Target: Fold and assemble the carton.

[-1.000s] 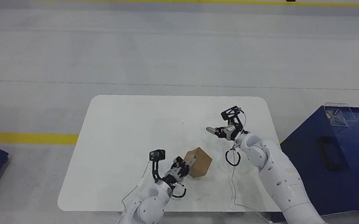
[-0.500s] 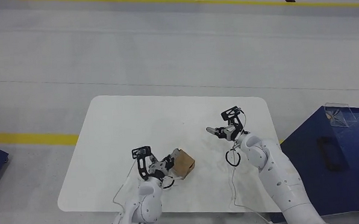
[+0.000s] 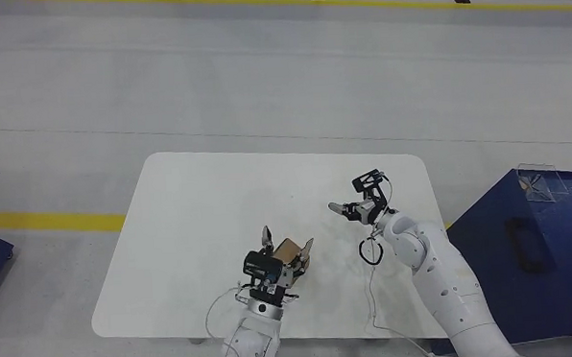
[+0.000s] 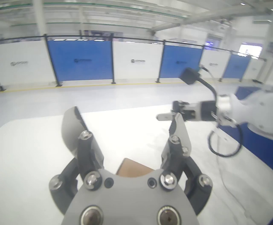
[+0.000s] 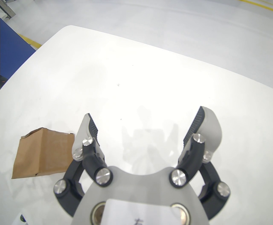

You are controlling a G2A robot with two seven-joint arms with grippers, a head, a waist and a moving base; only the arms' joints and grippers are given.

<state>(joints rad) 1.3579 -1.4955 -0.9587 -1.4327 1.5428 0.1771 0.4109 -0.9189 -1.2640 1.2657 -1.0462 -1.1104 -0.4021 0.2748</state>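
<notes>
On the white desk (image 3: pixel 191 202), near its front edge, lies the brown carton (image 3: pixel 293 254), two of its faces meeting at a fold. The left end effector (image 3: pixel 288 240) hangs just over it, wide open and holding nothing, and it hides the near part of the carton from the top camera. The right end effector (image 3: pixel 340 208) is well apart, toward the right side of the desk, also wide open with nothing in it; a black cable loop (image 3: pixel 370 251) hangs from its wrist. Beside the desk stands a blue cabinet (image 3: pixel 529 235) with a clear holder (image 3: pixel 539 180) on top. A yellow line (image 3: pixel 52 220) crosses the floor. Blue and white barrier panels (image 4: pixel 80 59) carry small print, too small to tell. A white label (image 5: pixel 136 211) on the right wrist is cut off.
</notes>
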